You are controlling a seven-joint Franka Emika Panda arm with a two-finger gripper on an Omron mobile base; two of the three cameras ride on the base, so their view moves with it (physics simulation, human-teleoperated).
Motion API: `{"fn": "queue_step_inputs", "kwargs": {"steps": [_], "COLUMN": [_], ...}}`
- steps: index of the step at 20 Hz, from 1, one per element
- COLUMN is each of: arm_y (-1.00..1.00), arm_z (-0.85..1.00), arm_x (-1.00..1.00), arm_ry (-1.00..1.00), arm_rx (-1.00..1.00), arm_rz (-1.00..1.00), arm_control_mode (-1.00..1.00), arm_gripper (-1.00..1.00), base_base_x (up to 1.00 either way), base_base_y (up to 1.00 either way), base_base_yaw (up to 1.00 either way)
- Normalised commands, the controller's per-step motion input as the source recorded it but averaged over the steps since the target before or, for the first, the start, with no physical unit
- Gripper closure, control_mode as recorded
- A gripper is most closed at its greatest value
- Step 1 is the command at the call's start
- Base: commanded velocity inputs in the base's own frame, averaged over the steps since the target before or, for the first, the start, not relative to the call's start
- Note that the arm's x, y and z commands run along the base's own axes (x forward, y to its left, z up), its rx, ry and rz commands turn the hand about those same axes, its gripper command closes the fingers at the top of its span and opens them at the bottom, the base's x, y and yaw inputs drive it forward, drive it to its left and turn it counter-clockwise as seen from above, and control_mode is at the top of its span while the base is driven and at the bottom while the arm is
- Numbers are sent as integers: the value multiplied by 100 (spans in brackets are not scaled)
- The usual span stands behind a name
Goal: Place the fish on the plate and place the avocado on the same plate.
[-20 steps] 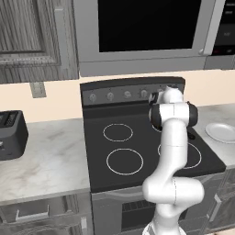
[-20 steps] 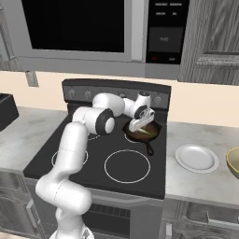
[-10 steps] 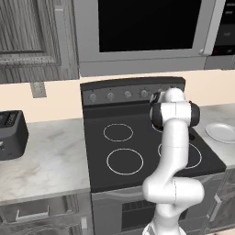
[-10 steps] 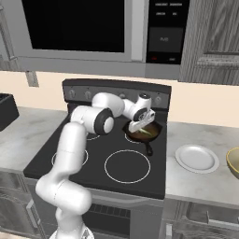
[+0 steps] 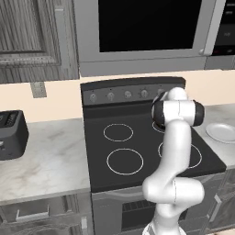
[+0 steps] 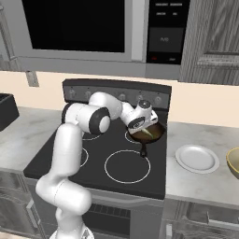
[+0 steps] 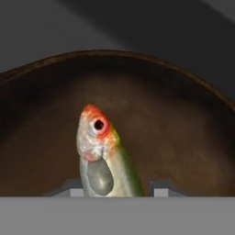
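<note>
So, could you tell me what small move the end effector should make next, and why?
Probably close on the fish: in the hand view it lies in the frying pan between the two fingertips, which stand apart on either side of it. The end effector is already low over the pan, and the plate sits bare on the counter beside the stove.

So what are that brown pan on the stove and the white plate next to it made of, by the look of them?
The pan looks like dark brown metal or cast iron: a dull, matte inside in the hand view, no shine. The plate looks like glazed white ceramic, smooth and evenly pale with a shallow rim. Both are rendered, so this is a guess from surface look alone.
</note>
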Motion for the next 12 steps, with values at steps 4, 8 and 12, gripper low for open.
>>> {"fn": "queue_step_inputs", "kwargs": {"steps": [4,8,12], "arm_y": [-20,-11,-3], "arm_z": [39,66,58], "arm_x": [-13,-11,-24], "arm_ry": [0,0,-3], "arm_rx": [18,16,11], "arm_rz": [-18,-13,-10], "arm_control_mode": [-100,-100,-100], "arm_gripper": [100,100,100], "base_base_x": [0,0,0], "base_base_y": [0,0,0], "base_base_yaw": [0,0,0]}}
